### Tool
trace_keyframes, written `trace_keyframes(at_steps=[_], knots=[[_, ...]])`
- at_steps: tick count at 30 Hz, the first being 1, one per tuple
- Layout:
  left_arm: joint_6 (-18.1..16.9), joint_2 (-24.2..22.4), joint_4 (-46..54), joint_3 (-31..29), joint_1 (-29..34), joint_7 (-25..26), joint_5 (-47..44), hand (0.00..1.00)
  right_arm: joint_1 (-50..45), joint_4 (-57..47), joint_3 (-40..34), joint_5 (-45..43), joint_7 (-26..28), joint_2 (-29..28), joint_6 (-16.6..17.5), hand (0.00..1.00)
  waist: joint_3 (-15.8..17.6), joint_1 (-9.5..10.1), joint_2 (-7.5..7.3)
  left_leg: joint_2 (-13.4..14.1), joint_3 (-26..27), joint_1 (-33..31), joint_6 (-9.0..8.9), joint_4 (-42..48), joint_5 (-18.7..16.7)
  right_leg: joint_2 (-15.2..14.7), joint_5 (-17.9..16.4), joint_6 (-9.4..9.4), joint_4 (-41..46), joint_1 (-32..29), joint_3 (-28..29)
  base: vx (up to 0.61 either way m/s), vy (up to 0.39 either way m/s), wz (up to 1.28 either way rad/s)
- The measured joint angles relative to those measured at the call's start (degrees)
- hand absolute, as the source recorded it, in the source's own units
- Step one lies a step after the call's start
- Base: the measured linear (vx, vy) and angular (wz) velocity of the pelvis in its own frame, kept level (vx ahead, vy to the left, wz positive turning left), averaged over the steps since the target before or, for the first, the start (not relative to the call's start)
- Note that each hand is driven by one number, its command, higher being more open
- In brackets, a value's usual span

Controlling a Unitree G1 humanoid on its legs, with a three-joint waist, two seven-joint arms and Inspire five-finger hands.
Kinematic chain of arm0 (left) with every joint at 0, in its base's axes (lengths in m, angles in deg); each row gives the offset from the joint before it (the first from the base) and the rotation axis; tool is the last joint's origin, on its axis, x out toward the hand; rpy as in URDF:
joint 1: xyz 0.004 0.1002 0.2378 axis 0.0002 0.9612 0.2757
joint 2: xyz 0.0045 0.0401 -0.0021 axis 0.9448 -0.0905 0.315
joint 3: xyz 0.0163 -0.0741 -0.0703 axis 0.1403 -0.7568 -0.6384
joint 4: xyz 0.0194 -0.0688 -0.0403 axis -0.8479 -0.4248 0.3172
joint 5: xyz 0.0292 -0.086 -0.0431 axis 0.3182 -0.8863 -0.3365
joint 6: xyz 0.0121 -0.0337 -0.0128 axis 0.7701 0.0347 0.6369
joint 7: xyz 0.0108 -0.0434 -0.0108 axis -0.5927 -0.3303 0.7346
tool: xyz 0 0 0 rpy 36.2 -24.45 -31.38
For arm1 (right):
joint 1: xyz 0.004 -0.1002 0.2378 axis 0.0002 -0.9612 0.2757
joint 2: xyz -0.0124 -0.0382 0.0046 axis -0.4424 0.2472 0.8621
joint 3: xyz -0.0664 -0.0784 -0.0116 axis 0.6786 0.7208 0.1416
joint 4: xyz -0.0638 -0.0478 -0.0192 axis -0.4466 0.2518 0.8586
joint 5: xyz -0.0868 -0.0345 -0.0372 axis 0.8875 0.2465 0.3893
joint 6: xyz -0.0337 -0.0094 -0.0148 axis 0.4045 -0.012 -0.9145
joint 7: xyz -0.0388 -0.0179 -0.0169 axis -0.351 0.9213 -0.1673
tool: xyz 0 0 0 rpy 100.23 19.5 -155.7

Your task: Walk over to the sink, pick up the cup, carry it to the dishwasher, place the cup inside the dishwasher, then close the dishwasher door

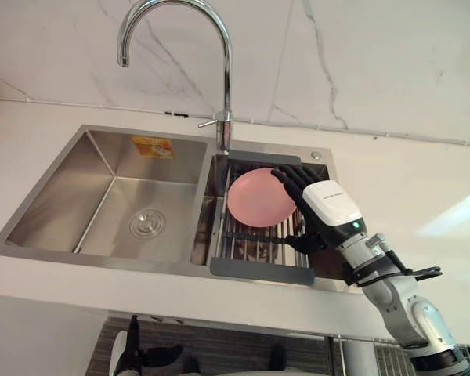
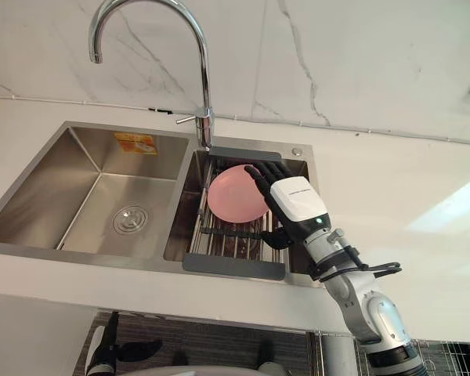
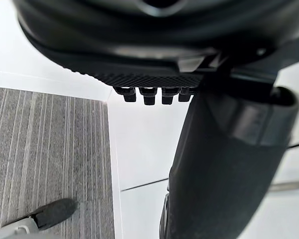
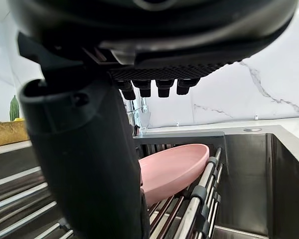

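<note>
A pink shallow dish (image 1: 254, 197) leans tilted on a metal drying rack (image 1: 254, 252) set across the sink's right basin; I see no cup. My right hand (image 1: 329, 205) hovers over the rack at the dish's right edge. Its dark fingers (image 1: 290, 180) stretch straight over the rim, and the thumb reaches below toward the rack bars. In the right wrist view the dish (image 4: 174, 169) lies just past the thumb (image 4: 89, 164), not gripped. My left hand (image 1: 130, 356) hangs relaxed below the counter's front edge at lower left.
The steel sink (image 1: 39, 254) has a deep left basin (image 1: 133, 204) with a drain. A tall curved faucet (image 1: 223, 78) rises behind the divider, close to the dish. White countertop (image 1: 423, 196) surrounds the sink, backed by a marble wall. Grey striped flooring (image 3: 45, 149) lies below.
</note>
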Motion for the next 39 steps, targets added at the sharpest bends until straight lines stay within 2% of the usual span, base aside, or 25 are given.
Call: trace_keyframes(at_steps=[7,10,18,20,22,25,27,31,35,39], knots=[[0.34,-0.10,-0.04,0.08,-1.29,0.00,-0.60,1.00,4.55,6.45,4.54,6.99,-3.54,-0.08,-2.95,1.00,0.26,0.25,0.26,0.04,-0.90,-1.15,0.02,0.04,0.03,0.01,-0.01,0.01,0.00,-0.53,-0.78,-0.01,-0.009,0.06],[0.36,-0.10,-0.05,0.27,-2.17,0.01,-0.60,1.00,6.30,8.45,5.76,9.60,-4.85,-0.09,-4.83,1.00,0.31,1.12,0.30,0.02,-1.30,-1.64,0.05,0.12,0.05,0.08,-0.02,0.01,0.01,-0.71,-1.23,0.00,-0.009,0.07],[0.62,-0.31,-0.04,0.38,-4.03,-0.01,-0.64,1.00,12.51,13.54,10.05,13.21,-4.98,-0.43,-8.75,1.00,0.70,2.56,0.38,0.02,-2.01,-2.26,0.06,0.17,0.06,0.06,-0.04,0.03,0.01,-0.93,-1.70,0.00,-0.005,0.05],[2.95,-0.30,1.57,0.95,-4.88,-0.41,-1.60,1.00,12.95,13.64,11.12,14.35,-4.46,-0.99,-9.88,1.00,0.75,2.90,0.46,0.03,-2.08,-2.30,0.06,0.17,0.06,0.06,-0.06,0.03,0.01,-0.95,-1.69,0.00,-0.003,0.02],[9.07,-0.32,5.71,1.03,-6.24,-2.47,-4.07,1.00,13.17,13.33,11.31,16.60,-2.49,-2.96,-9.85,1.00,0.80,2.90,0.54,0.01,-2.10,-2.37,0.06,0.23,0.06,0.00,-0.07,0.02,0.01,-0.96,-1.69,0.00,0.000,0.00],[14.14,0.54,7.11,1.01,-7.72,-4.89,-6.07,1.00,13.51,13.27,11.32,18.69,-1.23,-3.09,-9.77,1.00,0.91,2.84,0.72,-0.08,-2.14,-2.49,0.06,0.46,0.06,-0.13,-0.07,0.02,0.01,-0.93,-1.67,0.00,0.000,0.00],[15.95,0.76,7.11,0.96,-8.74,-5.57,-6.75,1.00,13.73,13.53,11.62,19.24,-1.25,-3.09,-9.79,1.00,0.99,2.80,0.84,-0.08,-2.16,-2.49,0.06,0.47,0.06,-0.14,-0.07,0.01,0.01,-0.90,-1.67,-0.02,-0.004,0.00],[17.70,1.15,7.10,0.89,-9.48,-6.50,-8.32,1.00,15.49,15.40,12.21,19.32,-2.05,-3.36,-9.62,1.00,1.13,2.42,1.18,0.01,-2.18,-2.34,-0.09,0.28,0.21,-0.23,-0.06,-0.01,0.02,-0.77,-1.64,-0.02,-0.004,0.00],[17.86,1.21,6.63,0.86,-9.87,-6.52,-8.58,1.00,16.92,17.98,12.20,19.32,-3.69,-4.21,-9.31,1.00,1.10,2.25,1.22,0.01,-2.15,-1.85,-0.05,0.08,0.62,-0.19,-0.02,-0.05,0.02,-0.50,-1.67,0.00,0.000,0.00],[17.98,1.67,4.92,0.89,-10.57,-6.52,-8.58,1.00,17.39,22.11,11.95,20.70,-7.73,-6.84,-9.21,1.00,1.05,1.38,1.26,-0.31,-2.16,-1.27,0.22,0.07,1.16,-0.19,0.12,-0.19,0.00,0.16,-1.79,-0.01,-0.003,0.00]])
